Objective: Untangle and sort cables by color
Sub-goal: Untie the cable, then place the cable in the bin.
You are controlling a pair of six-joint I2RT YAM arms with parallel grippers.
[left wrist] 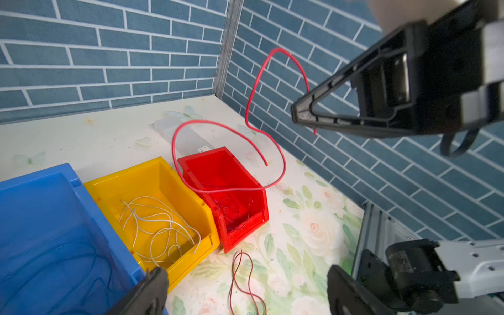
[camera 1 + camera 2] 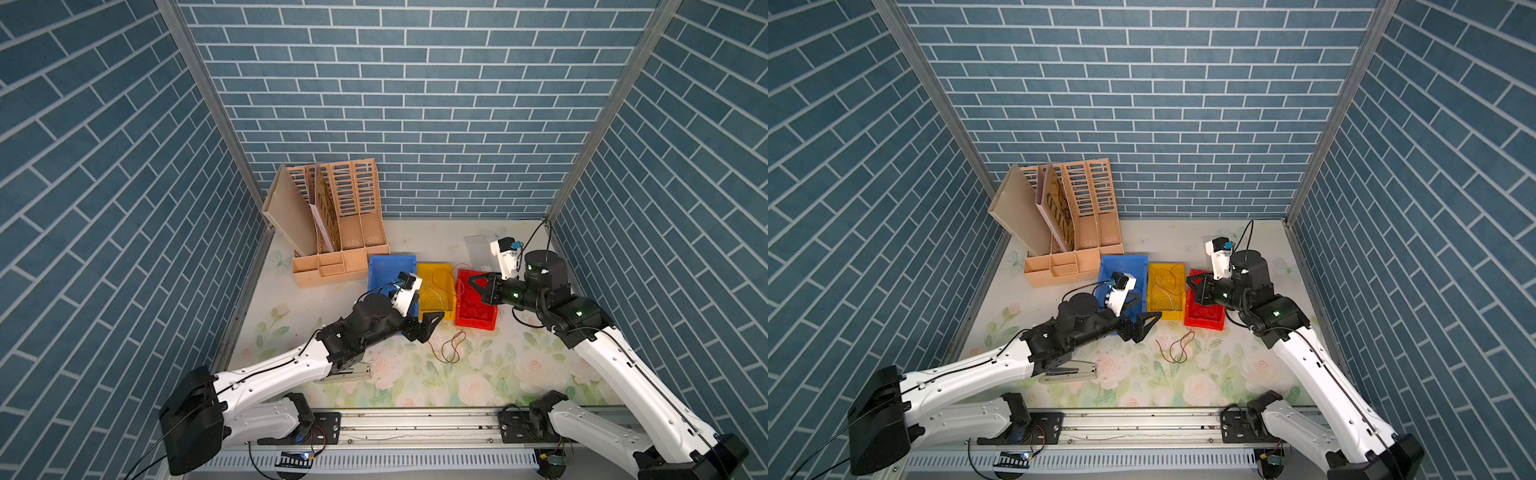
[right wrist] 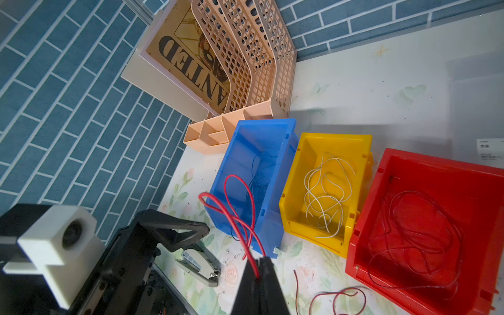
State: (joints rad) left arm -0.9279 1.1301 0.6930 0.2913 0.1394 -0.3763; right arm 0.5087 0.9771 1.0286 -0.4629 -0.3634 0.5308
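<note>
My left end effector (image 1: 245,272) hangs well above the counter (image 2: 498,374), its two black fingers spread wide with nothing between them. It is at the near corner of the blue and yellow bins. Under that arm a grey-white metal stapler (image 3: 199,264) lies on the floral-printed counter. Just ahead of the open fingers a thin red-brown cable (image 2: 451,351) lies loose on the counter in a few loops, in front of the bins and outside all of them.

My right end effector (image 3: 259,261) is pressed together on a thin bright red cable (image 1: 283,163), pinched at the fingertips. The cable springs out into big loops in the air around the far end of the red bin. I cannot tell whether the lowest loop touches the rim.

Three open plastic bins stand side by side, touching:
- The blue plastic bin (image 3: 272,131) holds fine blue cables (image 3: 256,177).
- The yellow plastic bin (image 3: 335,136) holds tangled whitish cables (image 3: 324,196).
- The red plastic bin (image 3: 409,158) holds dark red cables (image 3: 422,226).

Behind the blue bin stands a peach slotted plastic file organiser (image 2: 349,216). Blue brick-patterned walls (image 2: 415,104) close in the back and both sides.
</note>
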